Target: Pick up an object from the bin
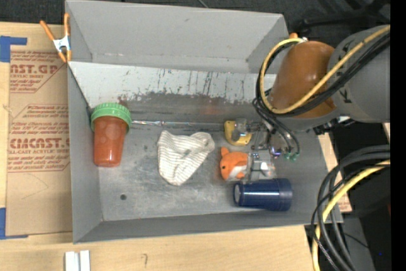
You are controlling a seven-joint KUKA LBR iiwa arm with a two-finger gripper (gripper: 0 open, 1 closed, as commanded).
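Hovering tool [259,165], one cloth [183,155], perhaps one fish [231,165]

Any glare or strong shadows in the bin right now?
Camera view: no strong glare; the bin has a back wall brighter than its floor; soft shadows edge the cloth and jar; the arm hides floor beside the blue can.

The dark blue cylinder [263,193] lies on its side in the grey bin [171,28]. Up-left of the cylinder and near it is a small orange toy [233,164]. The arm [304,79] ends by the orange toy. A white cloth [182,154] lies left of it, and an orange jar [109,136] lies farther left.
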